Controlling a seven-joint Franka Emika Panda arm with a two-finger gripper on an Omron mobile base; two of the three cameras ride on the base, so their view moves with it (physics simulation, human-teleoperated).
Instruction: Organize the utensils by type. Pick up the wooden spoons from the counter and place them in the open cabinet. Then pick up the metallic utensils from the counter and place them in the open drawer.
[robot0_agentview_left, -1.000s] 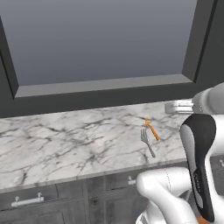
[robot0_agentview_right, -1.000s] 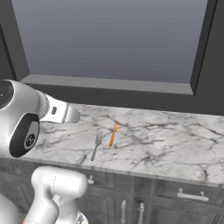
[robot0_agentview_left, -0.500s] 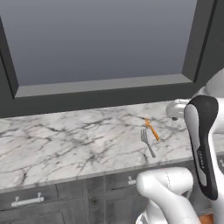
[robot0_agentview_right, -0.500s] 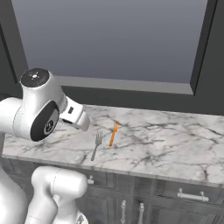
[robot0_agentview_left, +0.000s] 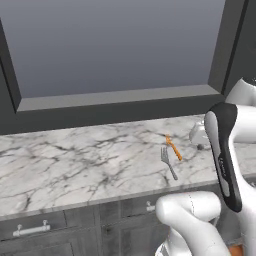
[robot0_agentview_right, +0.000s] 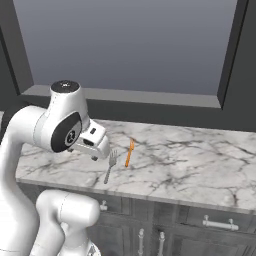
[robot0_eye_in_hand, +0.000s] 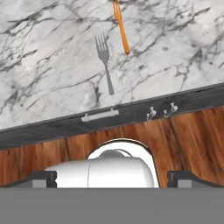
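Two metallic utensils lie side by side on the white marble counter (robot0_agentview_left: 75, 165): a slim grey fork (robot0_agentview_left: 169, 162) (robot0_agentview_right: 110, 166) (robot0_eye_in_hand: 105, 63) and a thin orange-handled utensil (robot0_agentview_left: 173, 147) (robot0_agentview_right: 129, 152) (robot0_eye_in_hand: 121, 26). My gripper (robot0_agentview_right: 94, 156) (robot0_agentview_left: 200, 145) hangs high above the counter, well away from the fork, on the arm's side of it. In the hand view the gripper (robot0_eye_in_hand: 111, 177) stands open and empty, its fingertips (robot0_eye_in_hand: 41, 177) far apart. The wooden spoons, the cabinet and the open drawer are out of view.
Dark drawer fronts with short pale handles (robot0_agentview_left: 31, 230) (robot0_agentview_right: 220, 223) (robot0_eye_in_hand: 99, 115) run under the counter (robot0_agentview_right: 190, 160) (robot0_eye_in_hand: 43, 65). A large dark-framed grey recess (robot0_agentview_left: 115, 45) rises behind it. Wood floor (robot0_eye_in_hand: 183, 135) lies in front. My white arm (robot0_agentview_left: 225, 160) (robot0_agentview_right: 60, 130) stands beside the utensils.
The arm has swung its hand in toward the fork, but the hand still hangs high and well away from it. The fork and the orange-handled utensil have not moved. The gripper stays open.
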